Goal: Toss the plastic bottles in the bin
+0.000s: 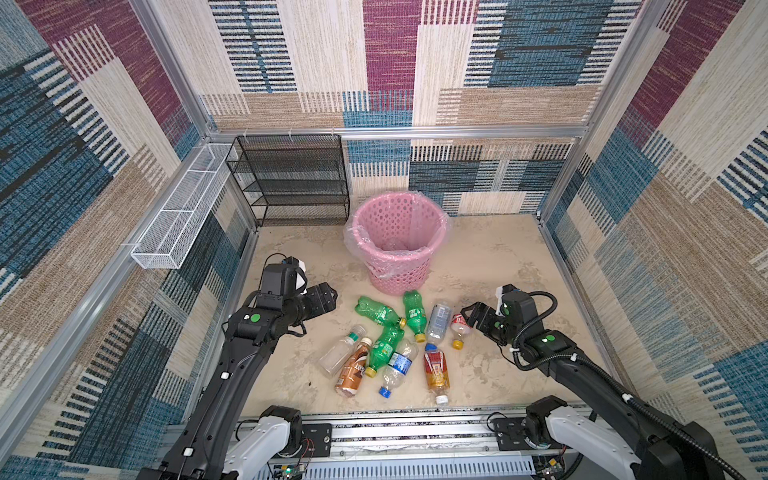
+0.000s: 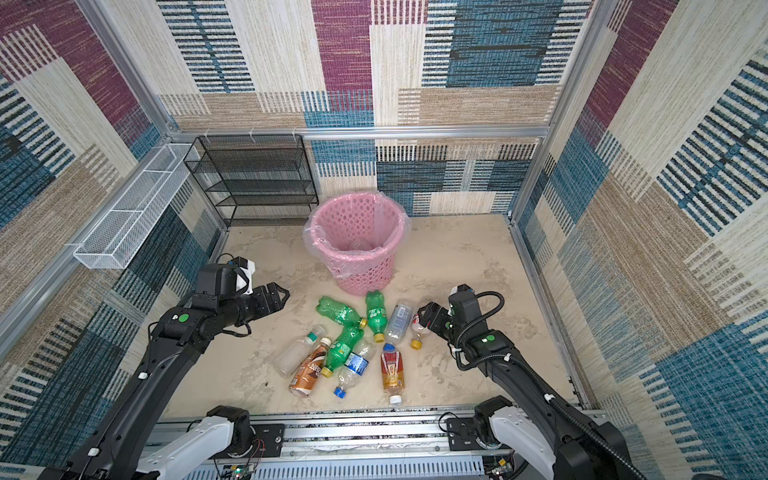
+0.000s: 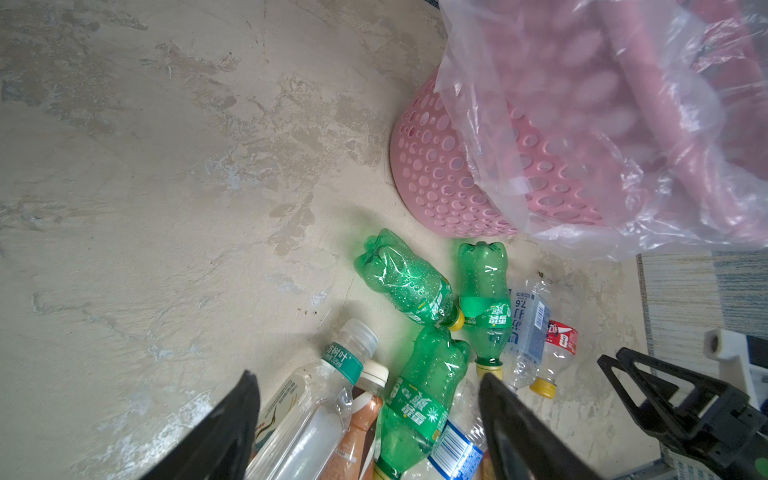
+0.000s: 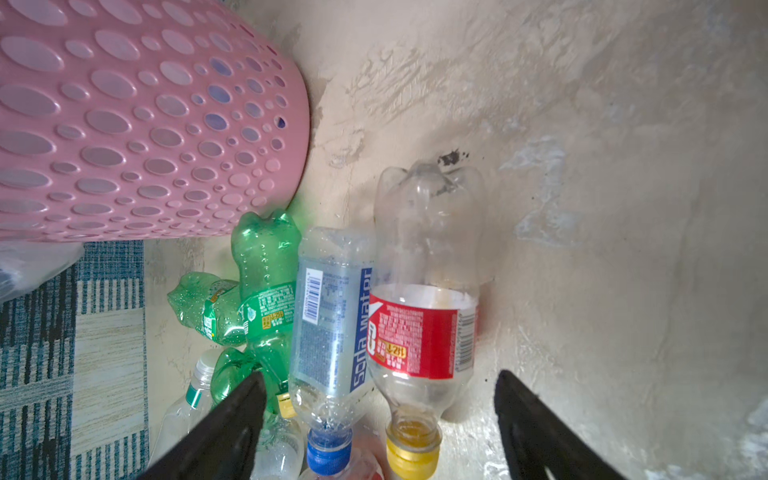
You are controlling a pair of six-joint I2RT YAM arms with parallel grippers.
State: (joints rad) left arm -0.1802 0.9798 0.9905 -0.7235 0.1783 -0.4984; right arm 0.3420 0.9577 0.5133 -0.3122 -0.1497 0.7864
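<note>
- Bottles [image 1: 384, 347], nine by count, lie on their sides in a loose heap on the sandy floor [image 1: 498, 257], at lower centre of both top views, just below the bin.
- Bin [image 1: 399, 272]: pink, perforated, lined with a clear bag, upright at centre frame. The nearest green bottle [image 1: 414, 313] has its base right by the bin's foot; whether they touch I cannot tell.
- Left gripper [image 1: 331, 296] hovers at the left of the heap, raised above the floor. In the left wrist view its fingers [image 3: 228, 419] stand wide apart, holding nothing, with bottles lying on the floor beyond them.
- Right gripper [image 1: 468, 319] sits low at the heap's right edge, jaws spread and gripping nothing. In the right wrist view they flank the necks of the red-labelled bottle [image 4: 419, 332] and the soda water bottle [image 4: 332, 316], neither finger pressing on them.
- Those two lie side by side, caps toward the right gripper.
- Black mesh rack [image 1: 291, 178] and white wire basket [image 1: 183, 208] sit at upper left of the frame, well apart from the heap.
</note>
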